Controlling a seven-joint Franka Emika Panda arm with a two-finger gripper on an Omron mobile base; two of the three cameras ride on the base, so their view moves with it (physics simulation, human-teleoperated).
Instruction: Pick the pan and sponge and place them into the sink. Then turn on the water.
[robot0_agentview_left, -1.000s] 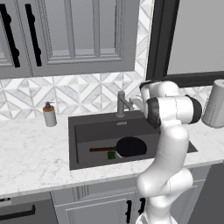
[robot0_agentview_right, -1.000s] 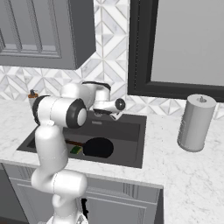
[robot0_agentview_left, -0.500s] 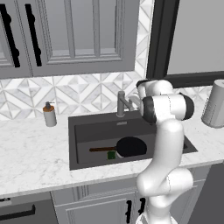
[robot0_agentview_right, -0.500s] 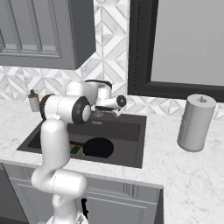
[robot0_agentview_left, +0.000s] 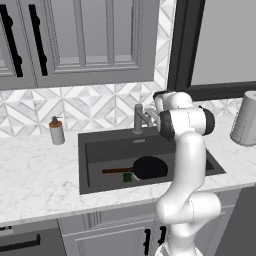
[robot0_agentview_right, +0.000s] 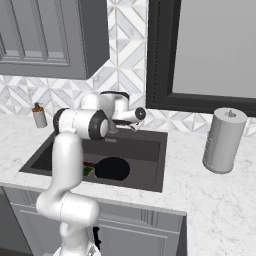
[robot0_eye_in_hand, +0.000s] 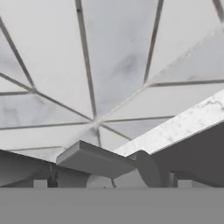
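White marble counter (robot0_agentview_left: 35, 185) holds dark basin sink (robot0_agentview_left: 100, 150); grey metal faucet lever (robot0_eye_in_hand: 94, 159), rigid, likely slick, sits just before fingers, push its flat end; finger opening indeterminate.

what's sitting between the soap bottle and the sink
Nothing: in the left base view only bare white marble counter lies between the soap bottle and the sink.

Sink (robot0_agentview_left: 100, 150): matt dark grey. Counter (robot0_agentview_left: 35, 175) around it: white veined marble, smooth. Faucet (robot0_agentview_left: 139, 117) behind it: dull grey metal. Pan (robot0_agentview_left: 149, 167) inside it: matt black.
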